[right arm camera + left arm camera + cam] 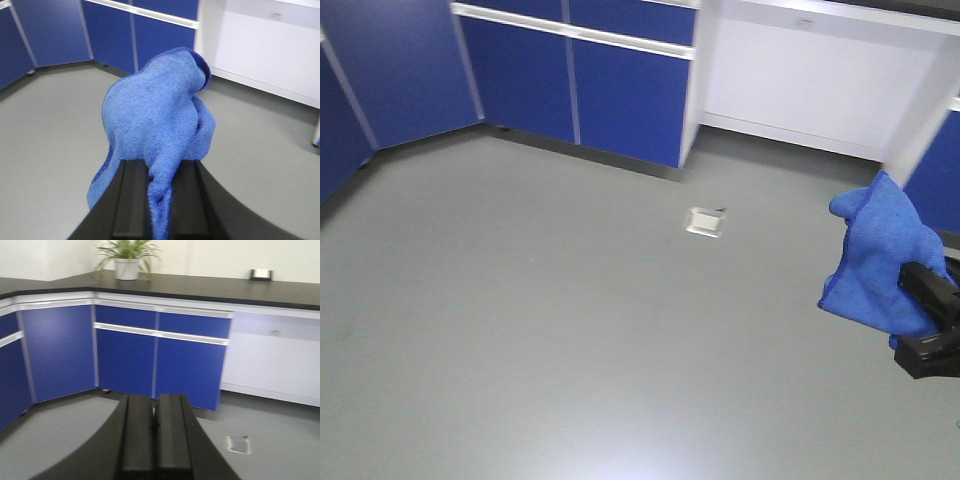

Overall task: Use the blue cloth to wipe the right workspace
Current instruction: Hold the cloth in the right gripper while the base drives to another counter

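right tool [159, 172] clamped on blue cloth [155, 115], left tool [155, 405] closed, plant [127, 249] in white pot [126, 269]

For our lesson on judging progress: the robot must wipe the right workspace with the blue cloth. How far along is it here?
Done: the blue cloth is clamped in the right gripper. In hand: it is held in the air over the grey floor, touching no surface. Left: reaching the black benchtop with the outlet box and wiping it; the left gripper is shut and empty.
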Controlling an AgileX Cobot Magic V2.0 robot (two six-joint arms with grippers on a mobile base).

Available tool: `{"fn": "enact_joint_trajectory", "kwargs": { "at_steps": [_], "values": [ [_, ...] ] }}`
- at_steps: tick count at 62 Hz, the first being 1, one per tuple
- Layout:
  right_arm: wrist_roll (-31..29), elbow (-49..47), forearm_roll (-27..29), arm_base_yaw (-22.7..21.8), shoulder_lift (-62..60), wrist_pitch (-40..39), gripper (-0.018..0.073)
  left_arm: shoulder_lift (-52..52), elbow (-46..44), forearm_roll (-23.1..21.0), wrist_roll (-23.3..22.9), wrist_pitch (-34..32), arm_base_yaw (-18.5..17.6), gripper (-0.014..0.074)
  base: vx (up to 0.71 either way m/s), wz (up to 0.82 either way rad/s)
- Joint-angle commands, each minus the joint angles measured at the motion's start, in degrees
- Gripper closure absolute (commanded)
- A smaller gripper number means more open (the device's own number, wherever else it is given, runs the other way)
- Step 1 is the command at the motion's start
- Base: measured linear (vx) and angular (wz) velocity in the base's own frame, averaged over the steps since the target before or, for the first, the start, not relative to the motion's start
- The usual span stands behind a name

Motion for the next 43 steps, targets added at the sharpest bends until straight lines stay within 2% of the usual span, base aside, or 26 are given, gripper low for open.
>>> {"fn": "enact_joint_trajectory", "kwargs": {
  "at_steps": [1, 19, 43],
  "values": [
    [-0.48, -1.56, 0.24, 0.12, 0.0, -4.22, 0.0557, -0.86, 1.75, 0.05, -0.49, -4.6, -0.28, 0.0602, 0.0, -0.59],
    [-0.48, -1.56, 0.24, 0.12, 0.0, -4.09, 0.0557, -0.86, 1.75, 0.05, -0.49, -4.6, -0.28, 0.0602, 0.05, -0.51],
    [-0.48, -1.56, 0.24, 0.12, 0.0, -4.16, 0.0557, -0.86, 1.75, 0.05, -0.49, -4.6, -0.28, 0.0602, 0.16, -0.3]
  ]
}}
